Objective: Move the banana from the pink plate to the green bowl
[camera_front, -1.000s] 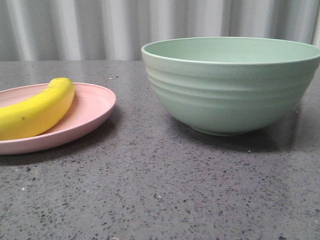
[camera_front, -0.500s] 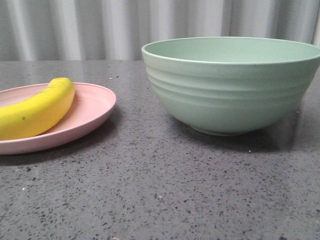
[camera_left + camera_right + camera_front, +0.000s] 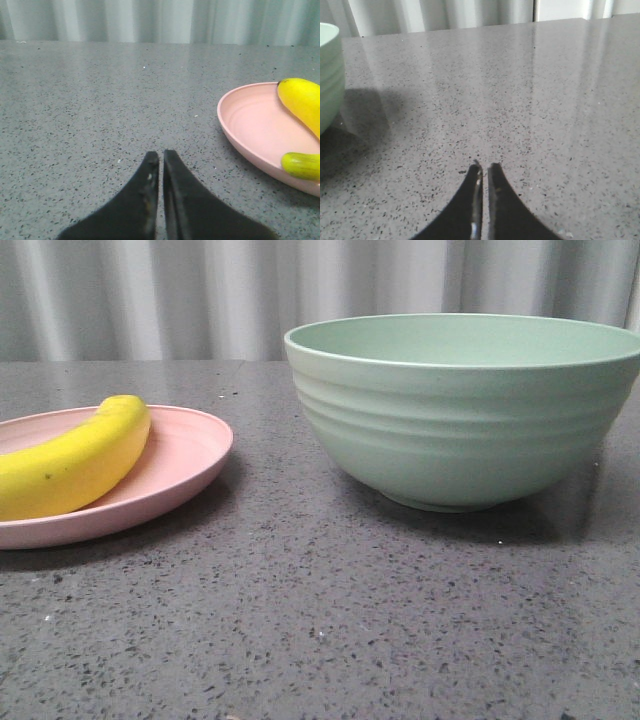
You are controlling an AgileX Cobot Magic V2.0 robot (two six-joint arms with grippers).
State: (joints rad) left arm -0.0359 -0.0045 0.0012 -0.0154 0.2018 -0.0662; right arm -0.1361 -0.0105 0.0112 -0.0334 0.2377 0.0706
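The banana (image 3: 72, 458) lies on the plate (image 3: 185, 465) at the left; the bowl (image 3: 465, 415) stands well apart on the right. The left gripper (image 3: 161, 157) and right gripper (image 3: 484, 168) both have fingers pressed together, holding nothing. The banana looks smooth, so a pinch near its curved end might slip or drag the plate.

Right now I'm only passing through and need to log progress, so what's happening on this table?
Nothing is being handled yet. The banana lies on the pink plate, and the green bowl stands apart to its right, with nothing visible inside. The left gripper sits low over bare table beside the plate, fingers together and holding nothing. The right gripper is likewise shut and empty, on the far side of the bowl.
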